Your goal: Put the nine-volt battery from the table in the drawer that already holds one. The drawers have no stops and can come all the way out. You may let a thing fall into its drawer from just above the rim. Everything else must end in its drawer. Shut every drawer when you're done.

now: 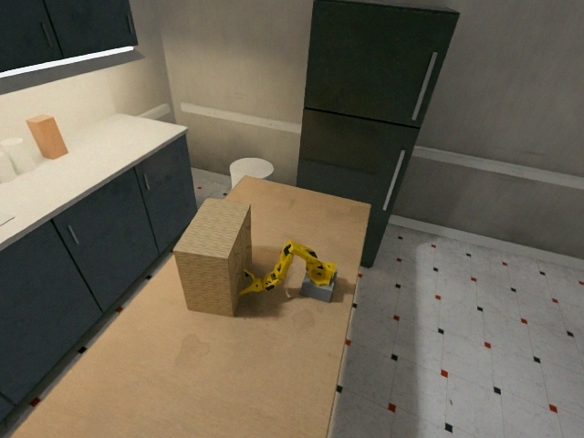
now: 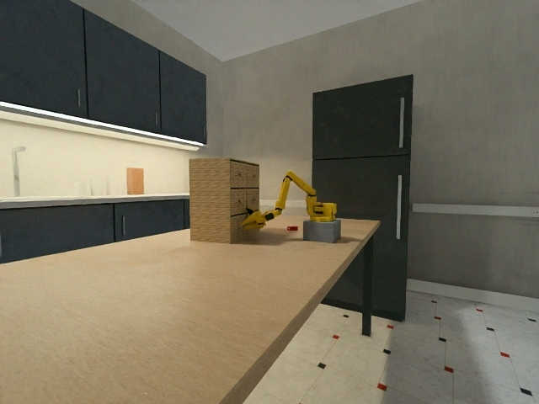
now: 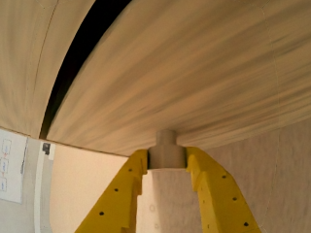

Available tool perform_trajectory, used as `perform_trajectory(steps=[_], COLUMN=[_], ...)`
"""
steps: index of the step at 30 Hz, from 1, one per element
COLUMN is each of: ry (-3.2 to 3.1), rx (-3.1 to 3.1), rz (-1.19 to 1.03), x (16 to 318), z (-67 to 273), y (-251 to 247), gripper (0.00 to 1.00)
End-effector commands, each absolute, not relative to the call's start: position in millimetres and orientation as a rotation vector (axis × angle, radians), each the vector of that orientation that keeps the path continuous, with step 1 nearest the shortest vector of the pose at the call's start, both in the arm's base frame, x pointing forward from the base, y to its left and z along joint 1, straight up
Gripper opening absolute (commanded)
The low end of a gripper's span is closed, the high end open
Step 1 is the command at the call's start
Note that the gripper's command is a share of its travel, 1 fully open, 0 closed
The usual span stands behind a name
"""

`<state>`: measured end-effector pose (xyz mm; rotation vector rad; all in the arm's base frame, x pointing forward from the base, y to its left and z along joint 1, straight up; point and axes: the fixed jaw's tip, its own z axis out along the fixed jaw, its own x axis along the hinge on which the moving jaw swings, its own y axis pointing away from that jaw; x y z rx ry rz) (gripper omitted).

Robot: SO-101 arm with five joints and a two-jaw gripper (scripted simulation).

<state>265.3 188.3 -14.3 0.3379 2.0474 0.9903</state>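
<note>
A wooden chest of small drawers [image 1: 214,255] stands on the table and also shows in the exterior view [image 2: 224,199]; all its drawers look shut. My gripper [image 3: 167,158] is at the front of a bottom-row drawer and is shut on that drawer's small round knob [image 3: 166,148]. It also shows in the top view [image 1: 245,283] and the exterior view [image 2: 250,215]. A small red nine-volt battery [image 2: 291,227] lies on the table between the chest and my base [image 2: 322,230].
The table's right edge runs just past my base [image 1: 318,287]. A dark fridge [image 1: 372,118] stands behind the table. A counter with an orange box [image 1: 46,136] is at the left.
</note>
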Motion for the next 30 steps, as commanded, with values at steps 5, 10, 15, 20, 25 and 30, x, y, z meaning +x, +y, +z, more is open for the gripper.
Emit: perform_trajectory(steps=[5,10,15,20,25,30], ry=[2.030,2.030,2.030,2.030,2.031,2.032], rx=[0.346,0.346,0.346,0.346,0.342,0.334], rz=[1.009,1.009,1.009,1.009,1.011,1.015], x=[266.0,266.0,266.0,266.0,264.1,260.9], z=[-9.6,-9.6,-9.6,-9.6,-10.7,-12.4], y=[189.0,189.0,189.0,189.0,189.1,189.3], gripper=[0.00,0.00,0.00,0.00,0.00,0.00])
